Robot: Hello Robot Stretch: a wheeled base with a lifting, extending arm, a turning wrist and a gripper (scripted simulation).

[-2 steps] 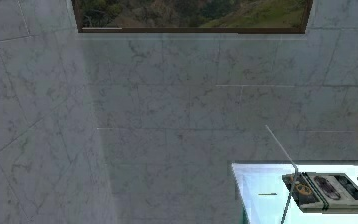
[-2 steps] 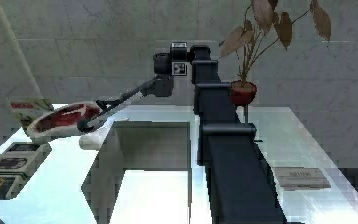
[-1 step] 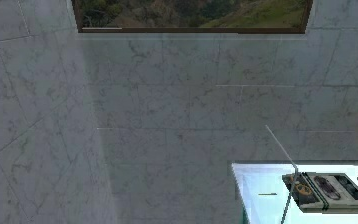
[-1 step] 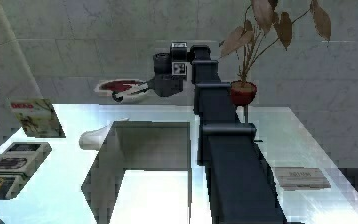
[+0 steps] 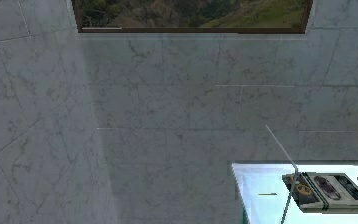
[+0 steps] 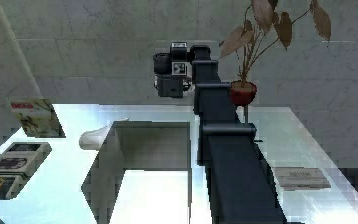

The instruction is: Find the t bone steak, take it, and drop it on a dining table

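The forward view takes in a marble wall [image 5: 137, 120] under a dark-framed green landscape [image 5: 192, 14] and a counter [image 5: 259, 185] corner bearing boxes [image 5: 327, 187]. The arm side view adds an open grey box, a plant in a red pot [image 6: 253, 55] and the arm [image 6: 227, 150] reaching over the counter, its gripper [image 6: 170, 72] before the wall. Whether the gripper holds anything, how its fingers stand and where the steak lies cannot be told.

Overall light: was soft, even, moderately bright.
Wall [image 5: 167, 110]: carried faint grey shading, no hard shadows.
Countertop [image 6: 287, 135]: gave back a pale sheen.
Open box [image 6: 152, 150]: inner walls sat in duller grey shade.
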